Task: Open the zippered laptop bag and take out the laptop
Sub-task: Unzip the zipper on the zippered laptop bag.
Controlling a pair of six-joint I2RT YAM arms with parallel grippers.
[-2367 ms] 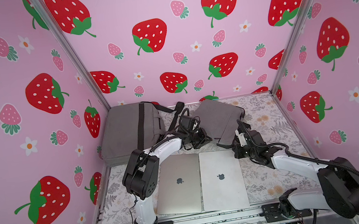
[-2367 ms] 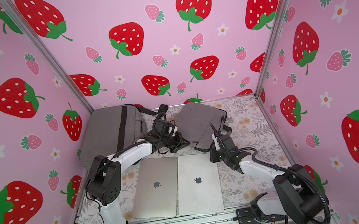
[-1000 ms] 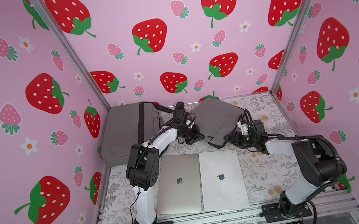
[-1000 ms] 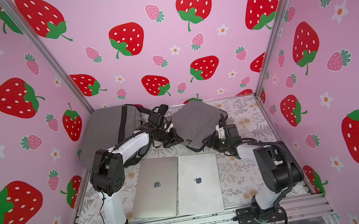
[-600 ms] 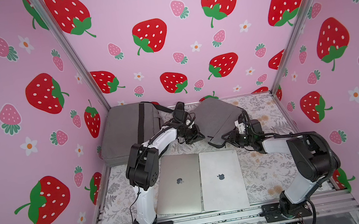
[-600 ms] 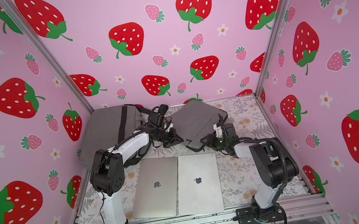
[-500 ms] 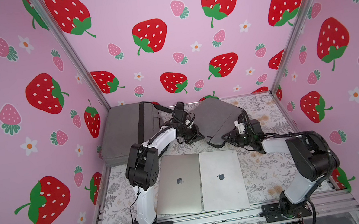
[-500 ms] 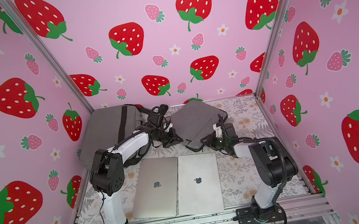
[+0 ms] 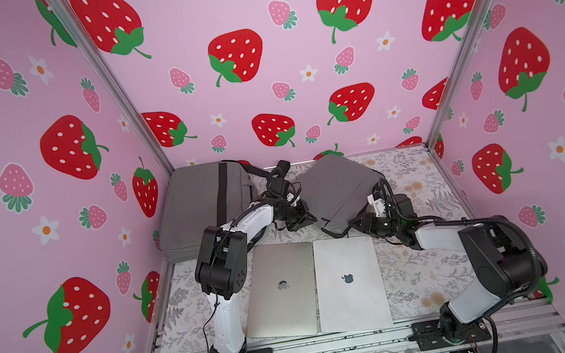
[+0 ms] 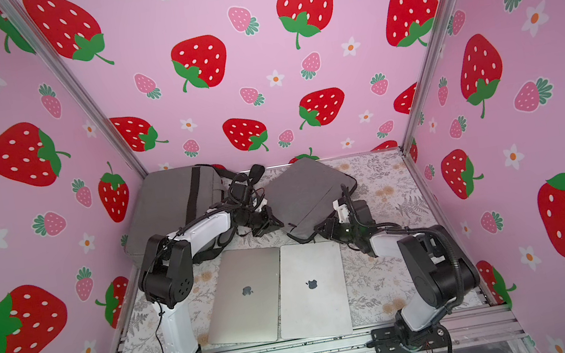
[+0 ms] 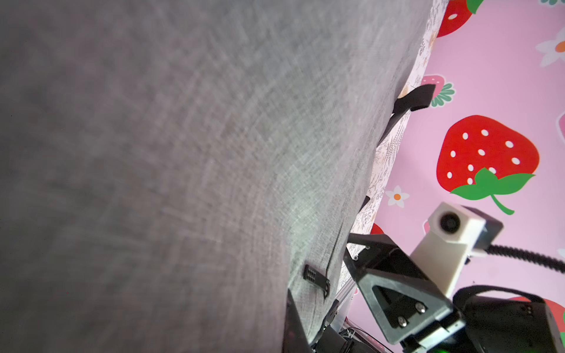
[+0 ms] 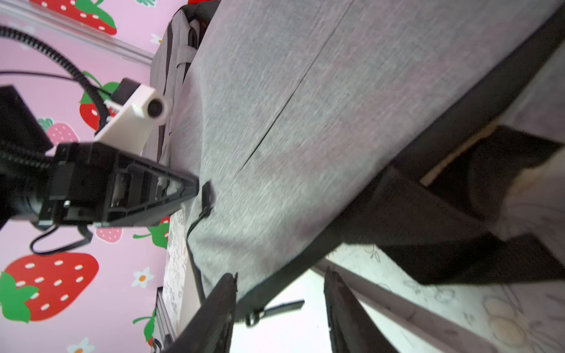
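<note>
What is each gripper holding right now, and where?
The left gripper, shut, seems to pinch the laptop bag at its side edge beside a zipper pull. The right gripper holds nothing: open jaws straddle another pull tab.

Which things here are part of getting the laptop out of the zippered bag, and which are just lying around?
In use: small grey bag, zipper pull, left claw, right claw.
Lying about: large grey bag, darker laptop, paler laptop.

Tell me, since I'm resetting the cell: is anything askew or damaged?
The smaller grey bag lies diagonal on the table, and the darker laptop is nearly parallel to the lighter laptop beside it. No damage visible.
</note>
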